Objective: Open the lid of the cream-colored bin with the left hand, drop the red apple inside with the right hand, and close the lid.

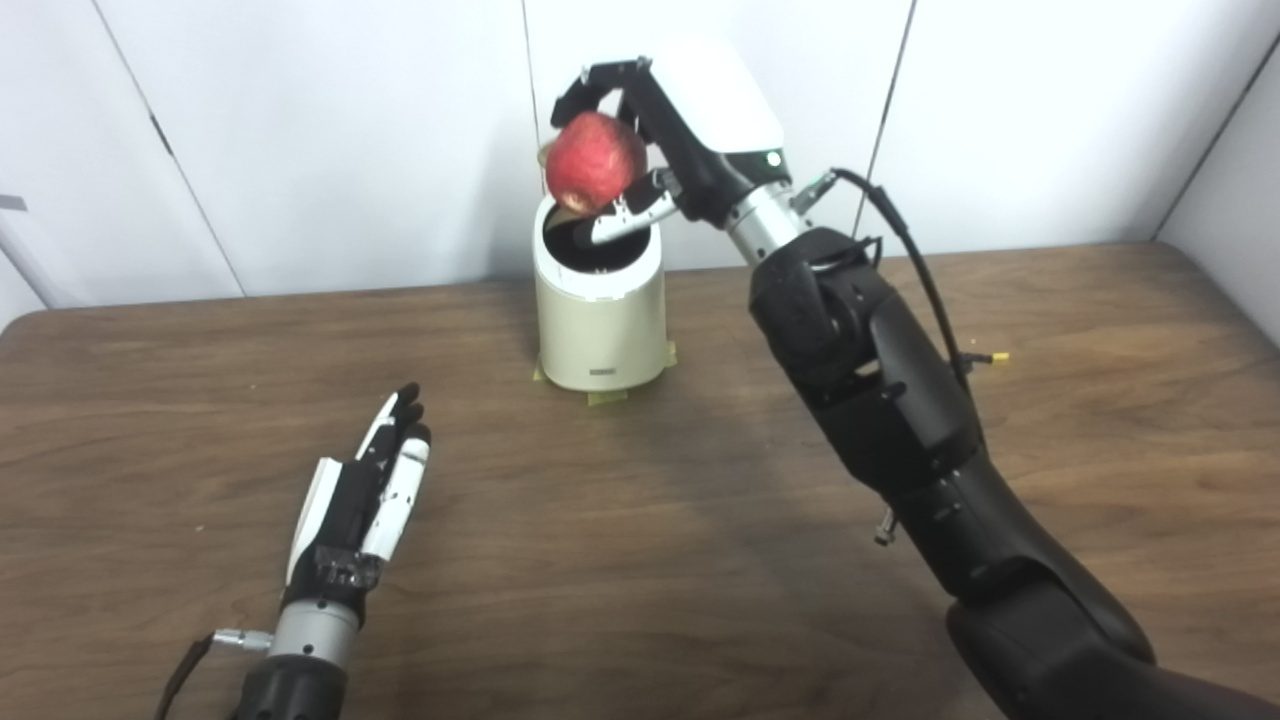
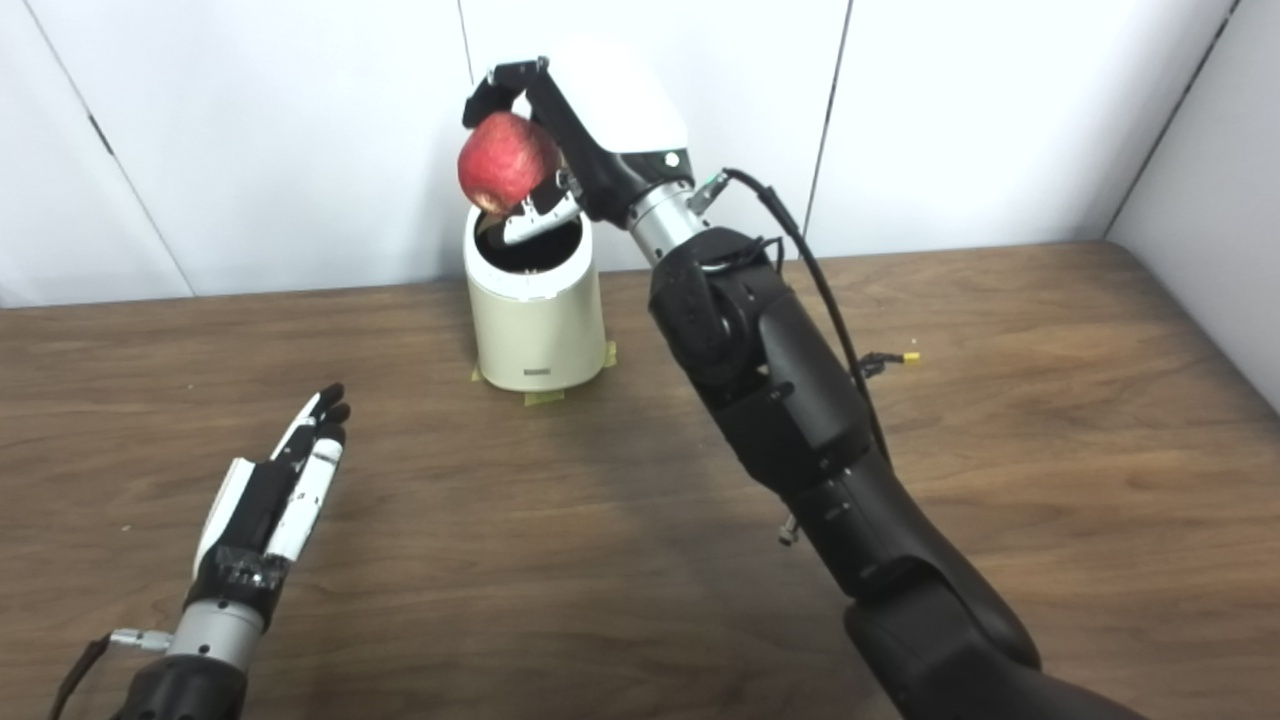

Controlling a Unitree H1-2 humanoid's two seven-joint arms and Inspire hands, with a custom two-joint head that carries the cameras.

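Near the far edge of the desk (image 1: pixel 700 560), midway along it: cream-colored bin (image 1: pixel 600 320) standing upright on strips of yellowish tape (image 1: pixel 606 397), mouth dark and uncovered. Lid (image 1: pixel 546 153) apparently swung up behind the opening, mostly hidden by the fruit; exact angle impossible to tell. Directly above that mouth: red apple (image 1: pixel 595 162), clasped in the right hand (image 1: pixel 640 150), dark fingers (image 1: pixel 600 80) curled over the top, thumb (image 1: pixel 625 222) pale and hooked underneath, dipping toward the rim. Fruit clear of the rim, not yet inside. Right arm stretched diagonally from the near right corner across the desk, cable (image 1: pixel 900 240) looping off the wrist.

Toward the near left corner: left hand (image 1: pixel 365 500) flat and slack, fingers extended together and pointing toward the bin, grasping nothing, well apart from the container.

Step in hand, by all appearances: the drop. Opening seemingly accomplished, closing outstanding. Next move likely to call for loosened fingers with the apple centred over the mouth, thumb drawn aside first so as not to block the fall or snag the rim. Then withdrawal of the right arm up and away, leaving room for the left hand to travel forward from its resting place and press the lid down. Some risk of the apple glancing off the rim if let go off-centre.
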